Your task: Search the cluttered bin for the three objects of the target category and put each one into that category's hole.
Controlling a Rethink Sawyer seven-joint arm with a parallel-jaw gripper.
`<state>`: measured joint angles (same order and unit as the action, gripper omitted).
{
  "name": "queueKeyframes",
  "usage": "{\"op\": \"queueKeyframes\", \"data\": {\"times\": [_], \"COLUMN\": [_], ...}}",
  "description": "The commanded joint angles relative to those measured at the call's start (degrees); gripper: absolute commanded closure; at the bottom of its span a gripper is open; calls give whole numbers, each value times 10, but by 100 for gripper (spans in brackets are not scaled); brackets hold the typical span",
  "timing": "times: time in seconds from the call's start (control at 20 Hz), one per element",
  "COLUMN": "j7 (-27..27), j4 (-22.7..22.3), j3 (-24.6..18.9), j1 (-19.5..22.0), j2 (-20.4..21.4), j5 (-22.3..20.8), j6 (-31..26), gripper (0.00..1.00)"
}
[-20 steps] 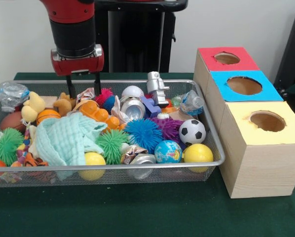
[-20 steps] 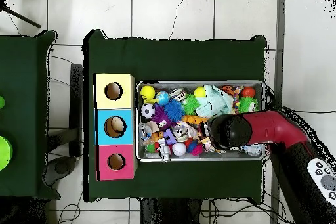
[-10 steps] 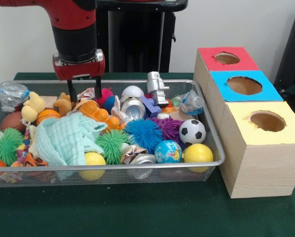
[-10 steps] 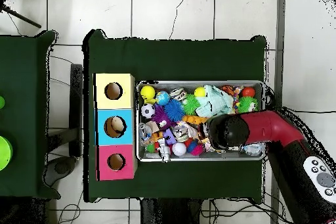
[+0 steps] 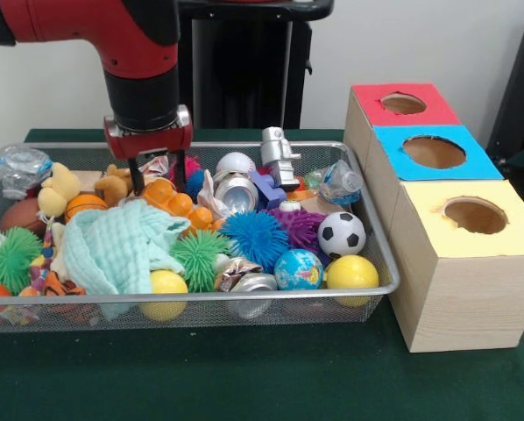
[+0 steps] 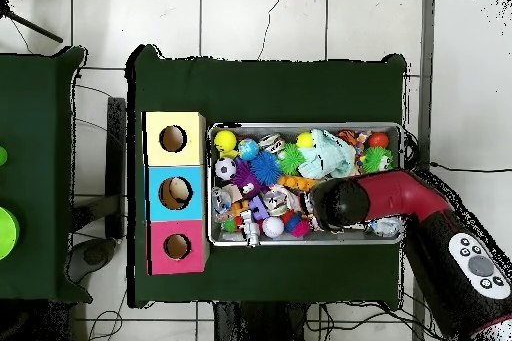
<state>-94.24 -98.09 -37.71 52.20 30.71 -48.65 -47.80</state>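
In the front view my gripper [image 5: 159,180] hangs open low in the back left of the wire bin [image 5: 244,296]. Its fingers straddle a crumpled wrapper [image 5: 154,165], just above an orange toy [image 5: 174,202]. A brown plush [image 5: 113,185] lies to its left and a pink spiky ball [image 5: 192,167] to its right in the front view. Nothing is held. In the overhead view the arm's wrist [image 6: 335,204] hides the gripper. A crushed can [image 5: 236,191], silver robot figure [image 5: 279,156], soccer ball [image 5: 341,232] and plastic bottle [image 5: 339,181] lie further right in the front view. Red [image 5: 367,98], blue [image 5: 393,145] and yellow [image 5: 507,239] boxes, each with a hole, stand beside the bin.
A pale green cloth [image 5: 117,246] covers part of the bin's left half in the front view. Spiky balls, a globe ball [image 5: 298,268] and yellow balls [image 5: 351,272] crowd the front. In the overhead view the boxes [image 6: 190,194] line the bin's [image 6: 305,125] left side.
The arm has shifted to the right in the front view and come down, so the gripper now sits lower among the toys. The objects have not visibly moved.
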Motion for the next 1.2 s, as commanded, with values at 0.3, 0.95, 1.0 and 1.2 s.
{"op": "queueKeyframes", "data": {"times": [0.3,0.95,1.0,1.2], "j7": [184,188,187,178], "j4": [41,26,25,15], "j3": [-6,-2,-2,-2], "j1": [2,-9,-11,-14], "j2": [-52,-17,-17,-8], "j5": [-90,-89,-90,-85], "j6": [29,-12,-11,-17], "gripper": [0,0,0,0]}}
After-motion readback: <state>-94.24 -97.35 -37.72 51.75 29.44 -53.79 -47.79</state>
